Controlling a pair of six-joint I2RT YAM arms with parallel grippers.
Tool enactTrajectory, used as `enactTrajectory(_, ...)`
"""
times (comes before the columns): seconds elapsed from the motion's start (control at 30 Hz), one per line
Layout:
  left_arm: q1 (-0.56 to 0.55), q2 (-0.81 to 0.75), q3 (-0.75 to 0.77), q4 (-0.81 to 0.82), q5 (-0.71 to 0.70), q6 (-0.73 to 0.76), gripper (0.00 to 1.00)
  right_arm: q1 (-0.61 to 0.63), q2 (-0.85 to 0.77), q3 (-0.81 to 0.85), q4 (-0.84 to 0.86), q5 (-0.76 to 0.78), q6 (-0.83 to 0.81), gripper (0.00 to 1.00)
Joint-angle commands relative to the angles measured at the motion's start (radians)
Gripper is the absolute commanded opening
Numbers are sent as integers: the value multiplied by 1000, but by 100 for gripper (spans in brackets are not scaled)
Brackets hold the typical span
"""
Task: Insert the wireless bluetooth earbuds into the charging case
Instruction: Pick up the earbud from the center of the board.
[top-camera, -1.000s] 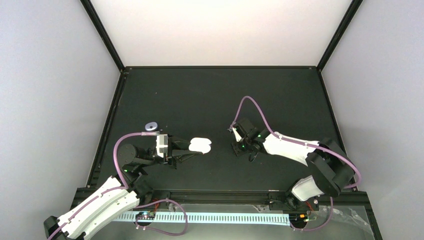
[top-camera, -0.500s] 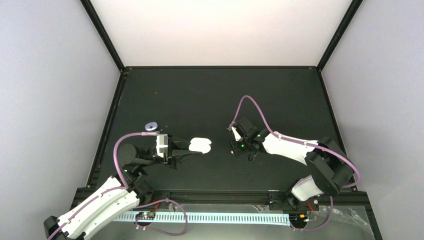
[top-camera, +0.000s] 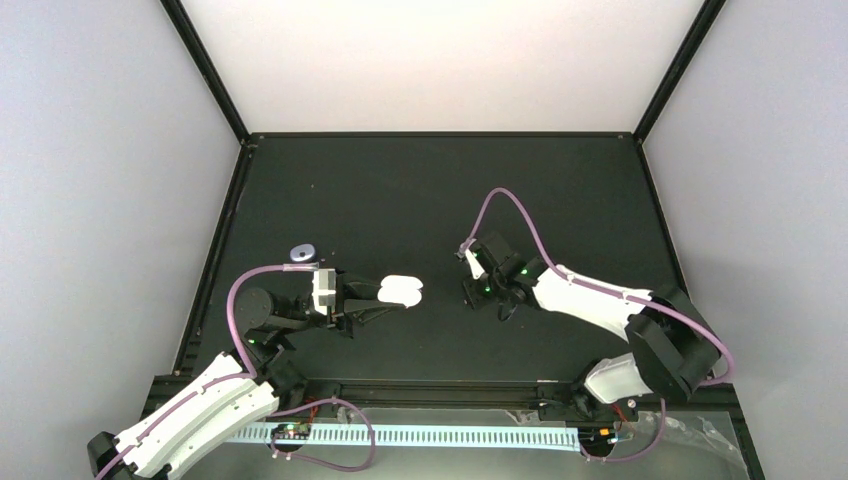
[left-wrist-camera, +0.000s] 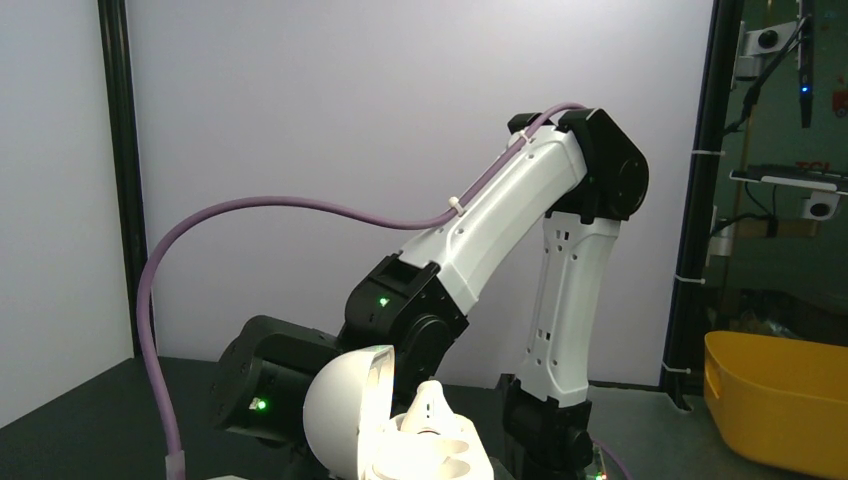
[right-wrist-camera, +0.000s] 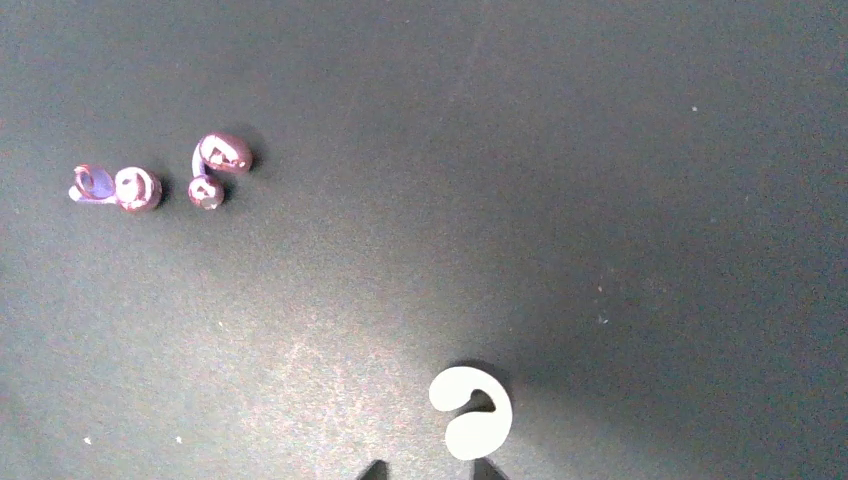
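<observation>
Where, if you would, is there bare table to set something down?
The far half of the table, up to the back edge, is bare. It is crowded between the charging case in the left gripper and the right gripper, a white earbud at its tips.

charging case (left-wrist-camera: 345, 420) clipped by the left wrist view's bottom edge, left gripper (top-camera: 385, 293) gripping it unseen in that view, right gripper (right-wrist-camera: 430, 470) only two dark tips at its own view's bottom edge, white earbud (right-wrist-camera: 470, 412) just ahead of them, too small to find from above
</observation>
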Motion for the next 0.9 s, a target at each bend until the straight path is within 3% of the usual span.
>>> enactTrajectory(0.0, -8, 4, 9, 17, 16, 5, 2, 4, 23, 11, 13, 21, 9, 28)
enactTrajectory(0.17, -7, 2, 9, 12, 18, 9, 2, -6, 48, 12, 42, 75, 49, 35)
enactTrajectory(0.87, -8, 2, 9, 9, 15, 13, 1, -58, 89, -22, 85, 76, 71, 38)
